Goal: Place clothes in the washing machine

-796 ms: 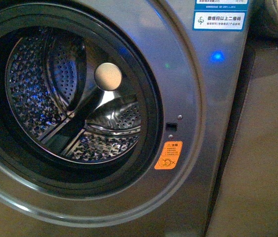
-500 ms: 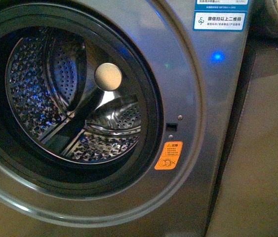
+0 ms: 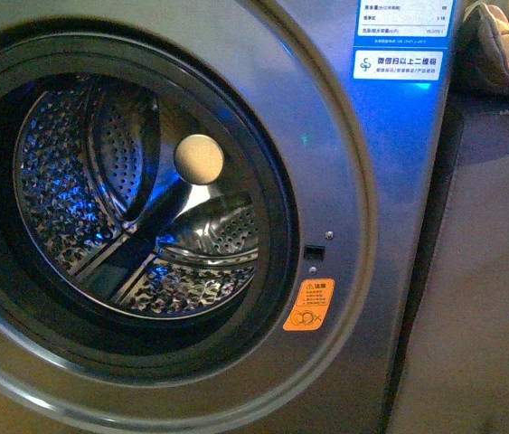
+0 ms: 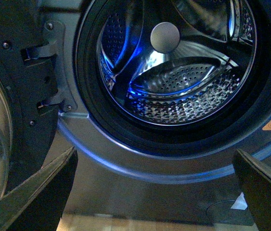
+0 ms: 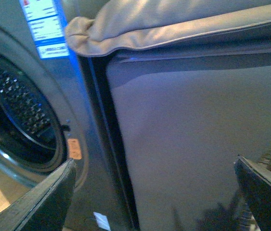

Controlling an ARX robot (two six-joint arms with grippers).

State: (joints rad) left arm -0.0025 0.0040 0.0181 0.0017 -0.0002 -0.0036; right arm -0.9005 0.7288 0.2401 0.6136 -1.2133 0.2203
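Observation:
The washing machine (image 3: 326, 163) fills the front view, silver-grey, with its round porthole uncovered. Its perforated steel drum (image 3: 73, 199) shows only bare metal and a pale round disc (image 3: 199, 160) at the back. The clothes are out of view in every frame. My left gripper (image 4: 154, 192) is open and holds nothing; it hangs low in front of the porthole's lower rim, with the drum (image 4: 183, 91) beyond it. My right gripper (image 5: 154, 192) is also open and holds nothing. It faces a dark grey panel (image 5: 183, 144) beside the machine (image 5: 24, 106).
The machine's door (image 4: 15, 96) stands swung open on its hinges beside the porthole. A pale quilted fabric item (image 3: 503, 45) lies on top of the dark panel (image 3: 498, 271) to the right of the machine. An orange warning sticker (image 3: 309, 305) sits by the porthole rim.
The front view has shifted: the machine's face sits a little lower in frame, with more of the top labels and the pale fabric showing. The blue glow on its right edge has spread.

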